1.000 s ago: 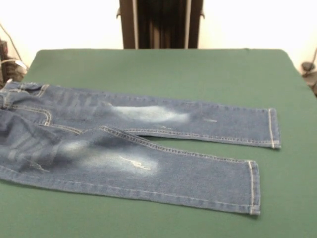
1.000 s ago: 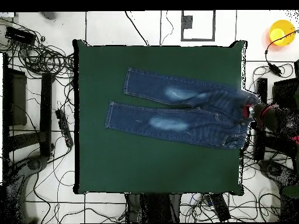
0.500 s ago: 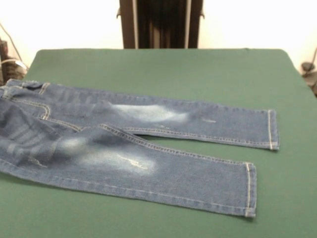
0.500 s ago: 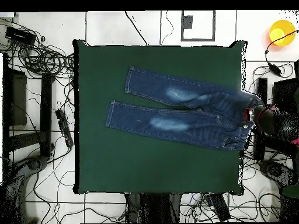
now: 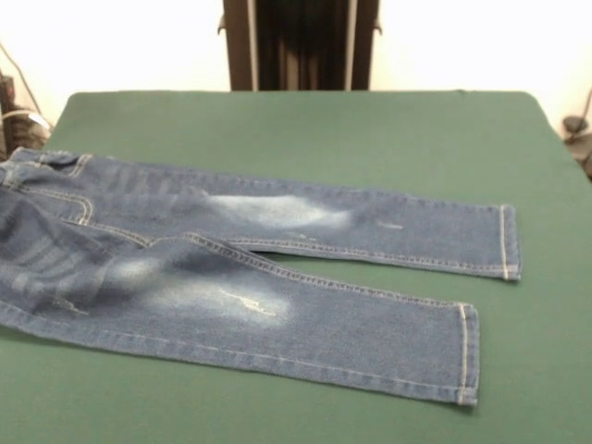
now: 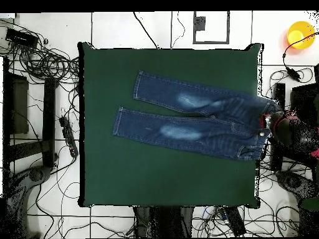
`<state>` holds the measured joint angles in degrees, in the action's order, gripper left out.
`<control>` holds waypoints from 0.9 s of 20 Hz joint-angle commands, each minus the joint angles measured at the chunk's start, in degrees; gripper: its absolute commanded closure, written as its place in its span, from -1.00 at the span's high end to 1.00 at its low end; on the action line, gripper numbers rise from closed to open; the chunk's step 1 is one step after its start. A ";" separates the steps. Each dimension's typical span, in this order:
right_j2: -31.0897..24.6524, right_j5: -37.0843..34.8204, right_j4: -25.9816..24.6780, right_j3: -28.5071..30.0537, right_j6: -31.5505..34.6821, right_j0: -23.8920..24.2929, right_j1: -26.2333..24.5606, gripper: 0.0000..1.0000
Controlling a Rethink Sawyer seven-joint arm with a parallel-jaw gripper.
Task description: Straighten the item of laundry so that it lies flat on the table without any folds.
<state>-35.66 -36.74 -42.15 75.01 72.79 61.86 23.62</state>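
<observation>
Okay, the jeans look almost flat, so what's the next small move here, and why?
Probably slide the jeans a little toward the table's middle. In the overhead view the waistband reaches the table edge and seems to hang slightly past it, while both legs already lie straight and apart. The front view shows mild ripples near the waist that a gentle tug on the hems might smooth. The gripper is in view only from overhead.

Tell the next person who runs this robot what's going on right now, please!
Gripper: in view only in the overhead picture.
Jeans: spread on the green table, both legs stretched out and apart. In the overhead view the waistband reaches the table's right edge, next to the red and dark gripper there.
Done: legs look flat.
Left: smooth the wrinkles near the waist, and perhaps pull the jeans further onto the table.
</observation>
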 commanded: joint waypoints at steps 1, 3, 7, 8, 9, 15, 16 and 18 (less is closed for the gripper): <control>-1.44 2.19 2.21 2.92 0.56 -2.28 -1.59 1.00; -1.21 3.10 1.90 2.89 0.74 -2.56 -1.38 1.00; 4.54 9.58 -3.49 3.09 8.32 -7.44 2.18 1.00; 6.99 10.23 -4.52 2.99 11.21 -9.42 3.36 1.00; 9.44 10.88 -5.54 2.90 14.10 -11.40 4.55 1.00; 23.81 16.00 -8.01 2.70 27.87 -23.34 8.00 1.00; 25.80 16.13 -7.24 2.92 29.28 -25.18 8.10 1.00; 29.72 16.27 -5.58 4.89 32.70 -28.67 9.37 1.00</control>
<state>-15.79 -24.64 -47.31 75.33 79.17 42.67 28.95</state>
